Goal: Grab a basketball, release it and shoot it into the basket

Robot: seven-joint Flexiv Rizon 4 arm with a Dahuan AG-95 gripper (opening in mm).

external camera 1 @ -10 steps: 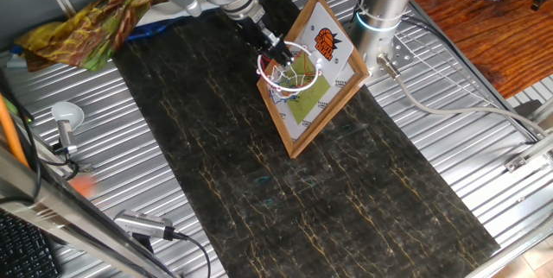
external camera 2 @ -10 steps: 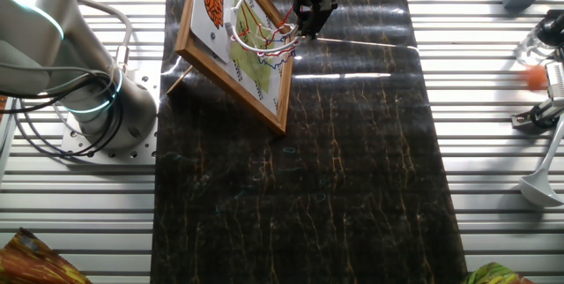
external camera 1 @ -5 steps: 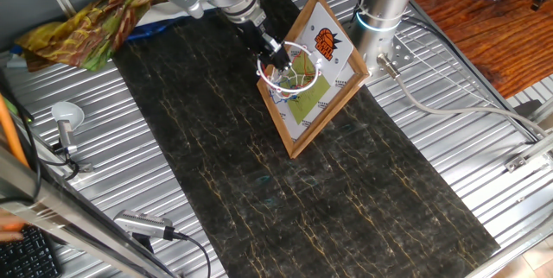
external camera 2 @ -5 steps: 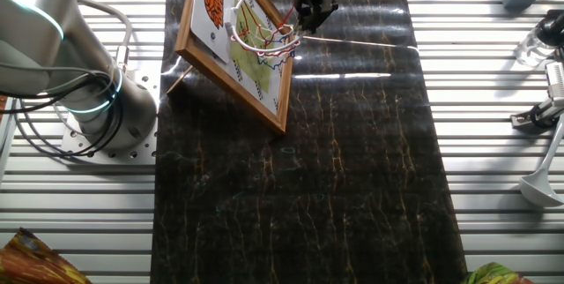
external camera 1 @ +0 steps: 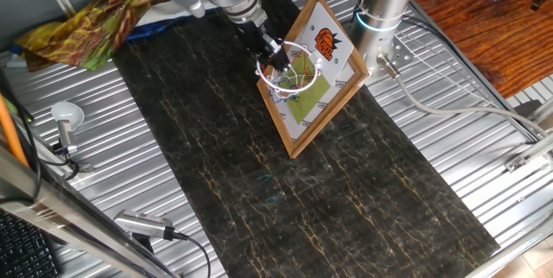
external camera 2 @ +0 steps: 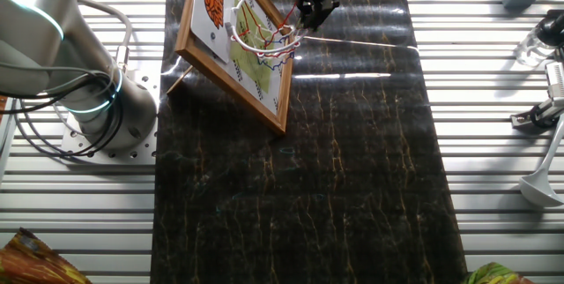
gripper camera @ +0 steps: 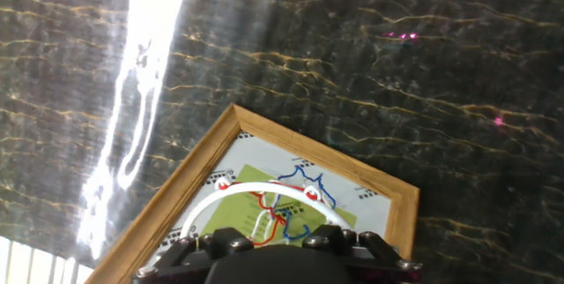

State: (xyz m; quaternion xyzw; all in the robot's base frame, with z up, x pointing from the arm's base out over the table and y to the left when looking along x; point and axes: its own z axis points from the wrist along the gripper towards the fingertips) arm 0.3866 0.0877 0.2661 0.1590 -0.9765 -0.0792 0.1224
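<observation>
Your pincer (external camera 1: 278, 53) hangs at the rim of the basket (external camera 1: 289, 65); its fingers are partly open. The basketball is nowhere visible. Below, the tilted backboard (external camera 2: 236, 48) stands on a dark marbled mat (external camera 1: 285, 183) covering the ribbed metal counter (external camera 1: 104, 148).

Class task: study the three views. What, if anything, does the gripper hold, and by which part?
It cannot be told. The gripper hangs at the basket rim, but no basketball shows in any view.
</observation>
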